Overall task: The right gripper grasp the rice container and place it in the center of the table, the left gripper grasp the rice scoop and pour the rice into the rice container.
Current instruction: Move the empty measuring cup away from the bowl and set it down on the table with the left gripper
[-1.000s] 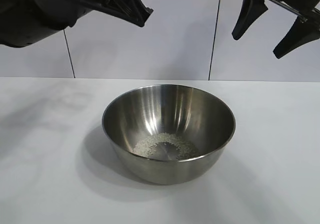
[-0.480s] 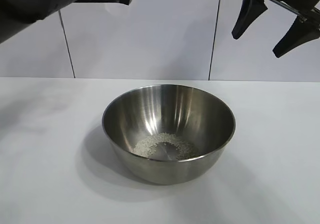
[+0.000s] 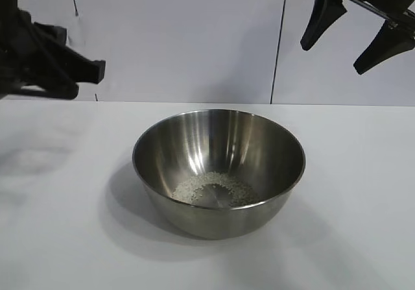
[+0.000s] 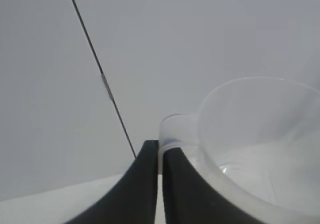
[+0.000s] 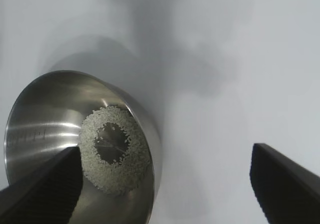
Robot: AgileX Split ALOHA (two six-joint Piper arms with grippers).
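Observation:
The rice container (image 3: 218, 173), a shiny steel bowl, stands on the white table (image 3: 350, 238) near its middle. A ring of rice (image 3: 214, 189) lies in its bottom. My left gripper (image 3: 91, 71) hangs at the far left, above the table and well clear of the bowl. In the left wrist view it (image 4: 160, 146) is shut on the handle of the frosted rice scoop (image 4: 260, 134), which looks empty. The scoop is hidden in the exterior view. My right gripper (image 3: 332, 58) is open high at the back right, holding nothing. From its wrist view (image 5: 165, 151) the bowl (image 5: 45, 114) and rice (image 5: 115, 159) lie below.
A white panelled wall (image 3: 194, 37) with dark seams stands behind the table. Bare tabletop surrounds the bowl on all sides.
My left arm has swung from high above the bowl's left side out to the far left and lower. The bowl, the rice and the right gripper have not moved.

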